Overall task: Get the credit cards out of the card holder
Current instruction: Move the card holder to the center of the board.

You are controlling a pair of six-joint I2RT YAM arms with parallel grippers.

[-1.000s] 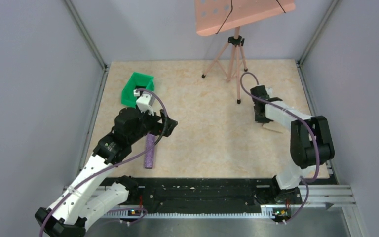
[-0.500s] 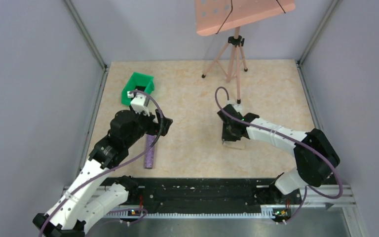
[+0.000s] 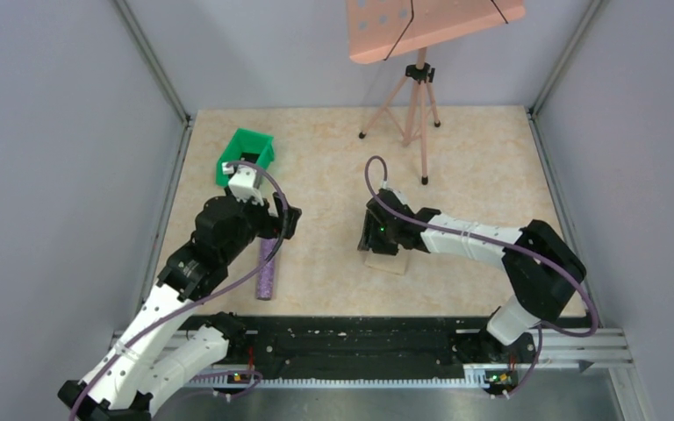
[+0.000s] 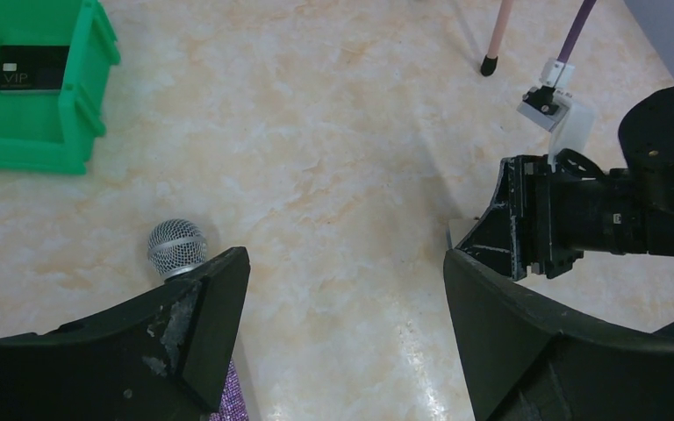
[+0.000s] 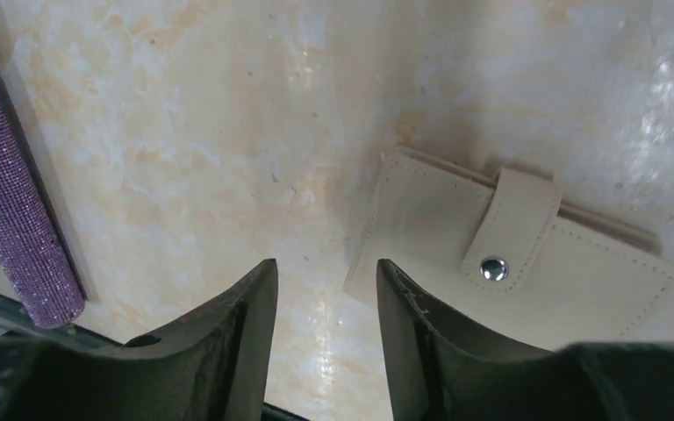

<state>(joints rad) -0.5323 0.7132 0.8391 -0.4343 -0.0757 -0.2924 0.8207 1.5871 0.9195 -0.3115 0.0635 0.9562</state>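
One flat rectangular beige stitched card holder (image 5: pixel 527 289); glittery purple cylindrical microphone (image 5: pixel 17 202).

My left arm (image 3: pixel 184 263) stretched forward, left gripper (image 4: pixel 347 263) spread wide and empty. My right arm (image 3: pixel 474 239) bent inward across my front, right gripper (image 5: pixel 326 272) pointing down, jaws narrowly parted, gripping nothing.

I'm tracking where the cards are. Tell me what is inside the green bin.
The green bin holds a black card marked VIP, flat on its floor. The bin's left part runs off the left wrist view, so more there cannot be ruled out.
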